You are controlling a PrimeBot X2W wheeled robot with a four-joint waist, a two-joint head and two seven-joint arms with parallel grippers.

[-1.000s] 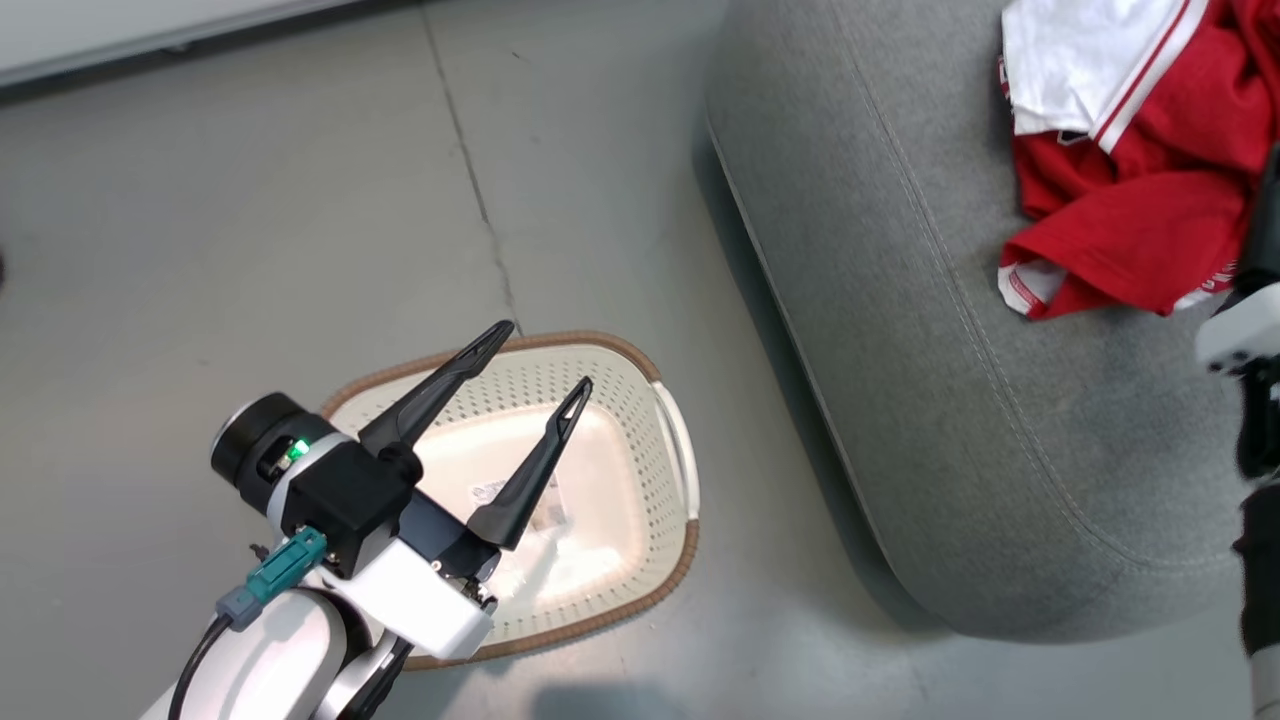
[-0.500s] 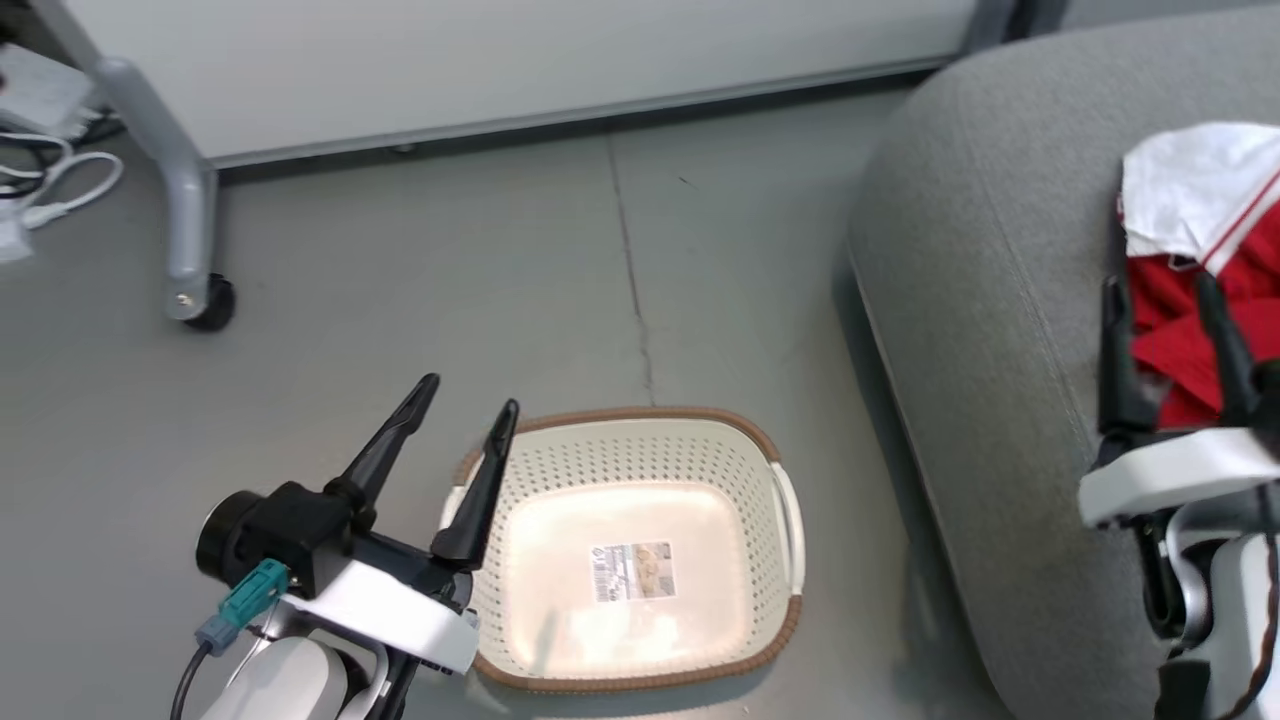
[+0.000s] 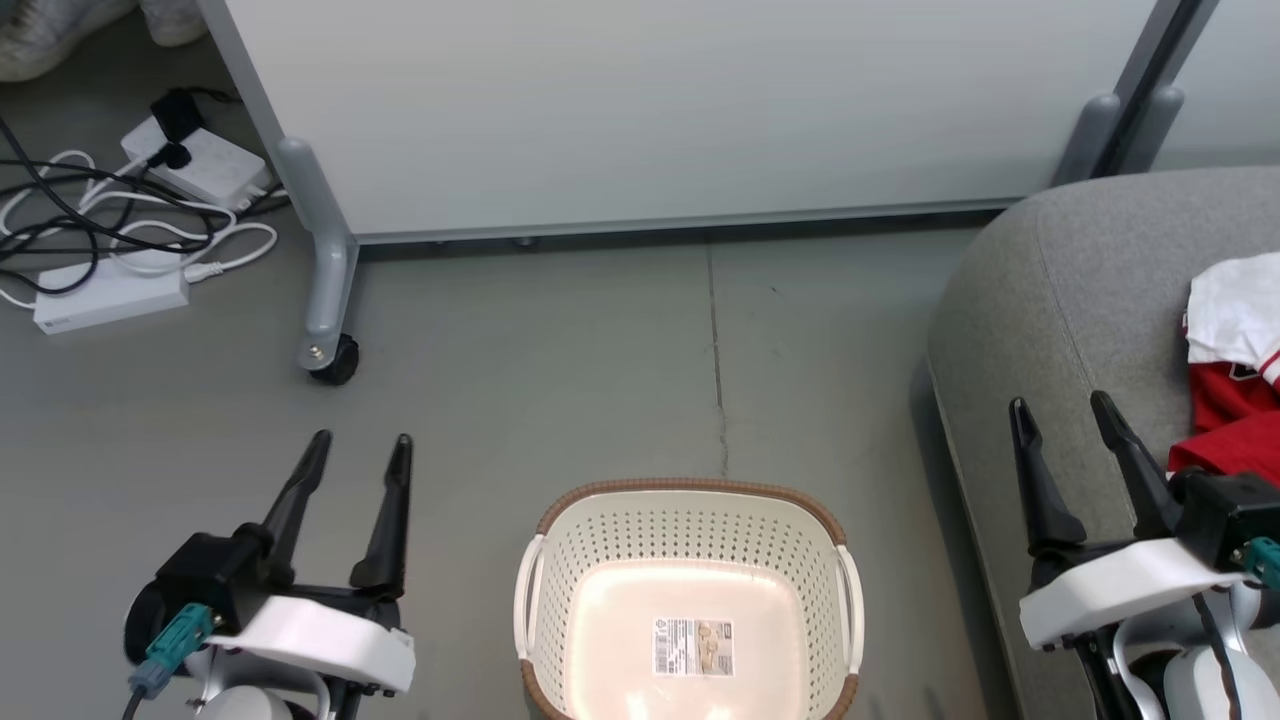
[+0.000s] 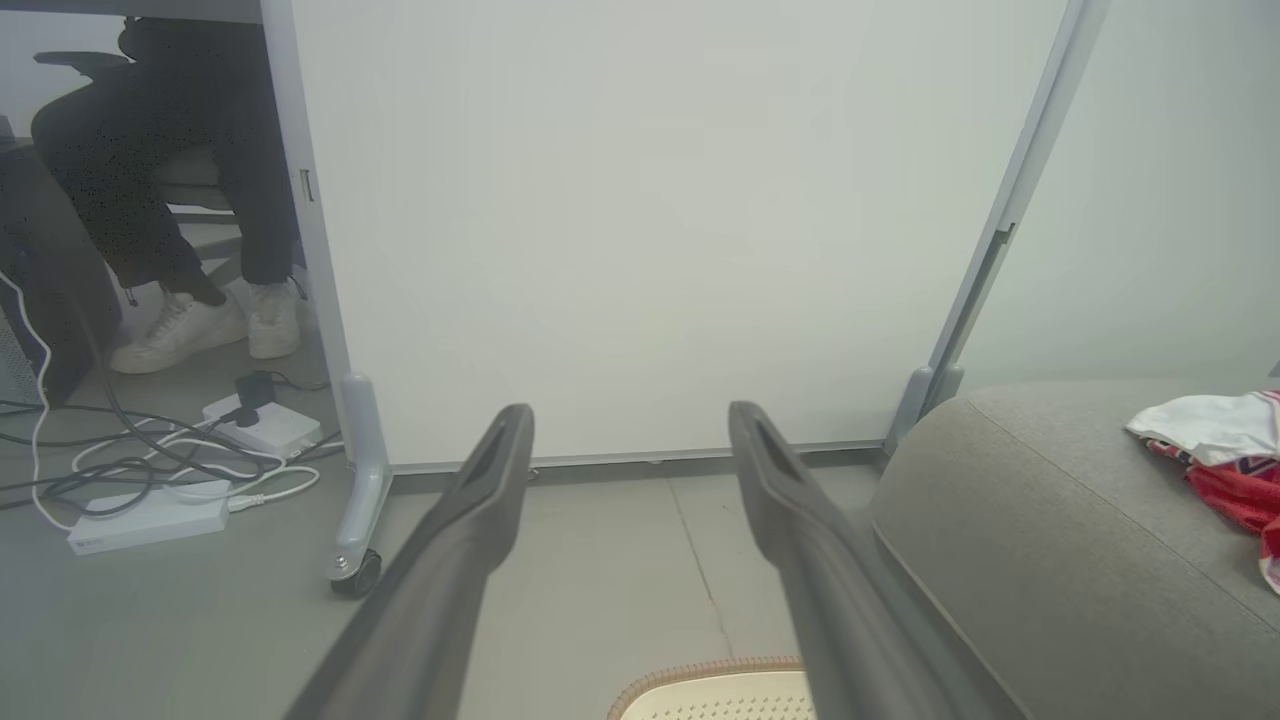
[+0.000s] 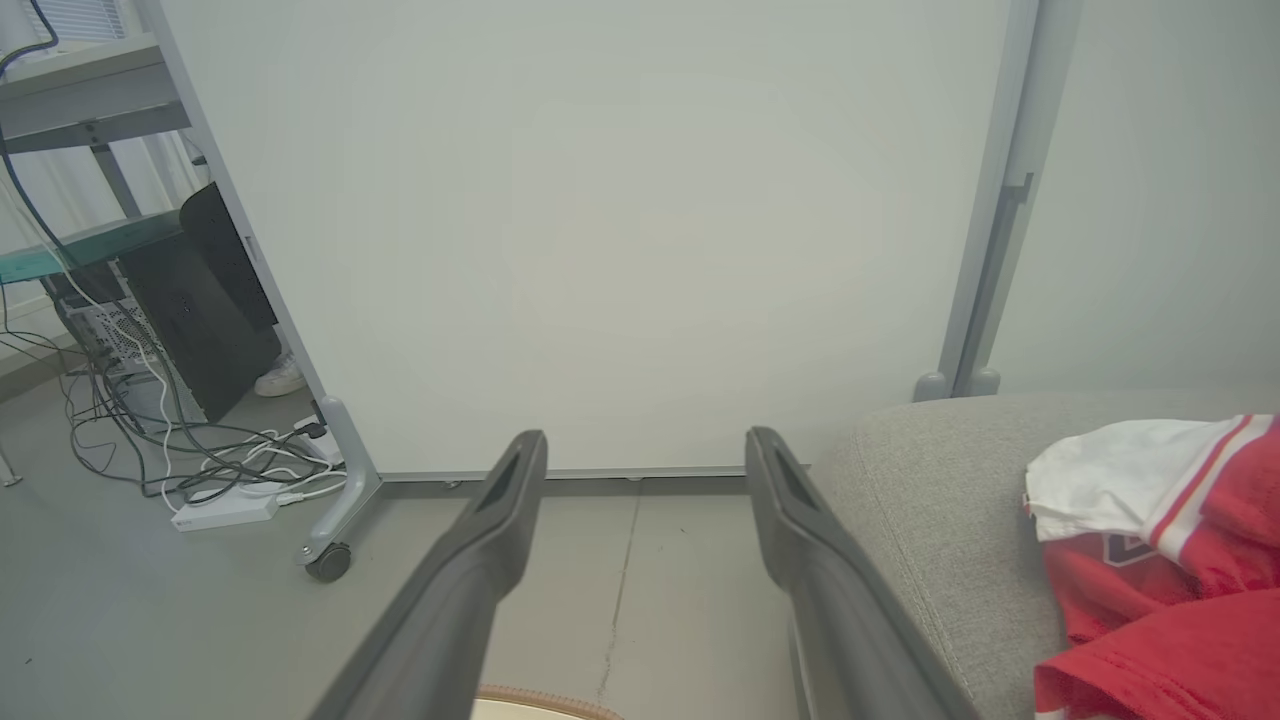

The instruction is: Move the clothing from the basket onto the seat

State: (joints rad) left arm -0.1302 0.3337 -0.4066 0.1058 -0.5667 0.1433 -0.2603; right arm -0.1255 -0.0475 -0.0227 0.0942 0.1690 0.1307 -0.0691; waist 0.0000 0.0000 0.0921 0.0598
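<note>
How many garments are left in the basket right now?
0. The basket holds just its label; its near end is out of frame. The clothing lies on the seat.

One basket (image 3: 690, 528), one seat (image 3: 1050, 300), one clothing pile (image 3: 1232, 412), two tools (image 3: 362, 438) (image 3: 1059, 400).

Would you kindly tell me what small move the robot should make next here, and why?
Probably no further reach: I would stop and call the task done. The basket shows just its label on a bare bottom. The clothing lies on the seat. The left claw and right claw stand open with nothing between their fingers.
</note>
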